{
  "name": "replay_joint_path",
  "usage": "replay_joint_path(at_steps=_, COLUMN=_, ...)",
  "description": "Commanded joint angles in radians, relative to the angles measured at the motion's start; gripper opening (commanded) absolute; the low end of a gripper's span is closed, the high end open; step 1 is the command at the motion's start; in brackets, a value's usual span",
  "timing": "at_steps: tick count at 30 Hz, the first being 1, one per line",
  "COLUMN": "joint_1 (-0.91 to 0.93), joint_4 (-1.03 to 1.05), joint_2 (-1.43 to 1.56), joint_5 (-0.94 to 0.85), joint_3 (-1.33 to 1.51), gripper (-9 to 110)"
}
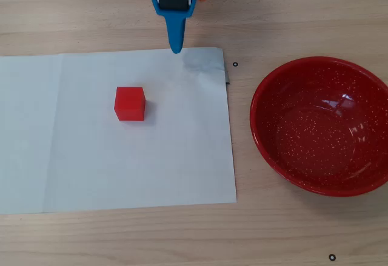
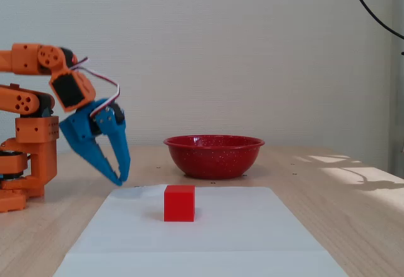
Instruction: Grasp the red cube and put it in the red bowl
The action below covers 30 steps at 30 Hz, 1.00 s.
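Wooden worktop carries white paper with the small matte red cube (image 1: pixel 130 103) ungrasped, glossy speckled red bowl (image 1: pixel 285 163) empty, blue jaws closed.

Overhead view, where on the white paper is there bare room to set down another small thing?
The white paper is bare left of the red cube, along its whole near edge, and between the cube and its right edge by the red bowl. Only the top edge under the gripper is tight.
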Motion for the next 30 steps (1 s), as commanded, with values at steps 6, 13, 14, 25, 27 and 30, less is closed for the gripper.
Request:
replay_joint_path(at_steps=6, joint_1=-0.041, joint_4=0.104, joint_2=-0.227, joint_5=0.098, joint_3=-0.342, gripper=0)
replay_joint_path(at_steps=13, joint_1=-0.112, joint_4=0.187, joint_2=-0.451, joint_5=0.192, joint_3=-0.592, gripper=0)
replay_joint_path(at_steps=14, joint_1=-0.123, joint_4=0.190, joint_2=-0.479, joint_5=0.209, joint_3=-0.621, gripper=0)
replay_joint_path(at_steps=25, joint_1=-0.259, joint_4=0.380, joint_2=-0.810, joint_5=0.291, joint_3=-1.005, gripper=2)
replay_joint_path(at_steps=27, joint_1=-0.279, joint_4=0.397, joint_2=-0.856, joint_5=0.302, joint_3=-1.062, gripper=3)
replay_joint_path(at_steps=30, joint_1=-0.299, joint_4=0.436, joint_2=-0.905, joint_5=0.325, joint_3=-1.129, gripper=6)
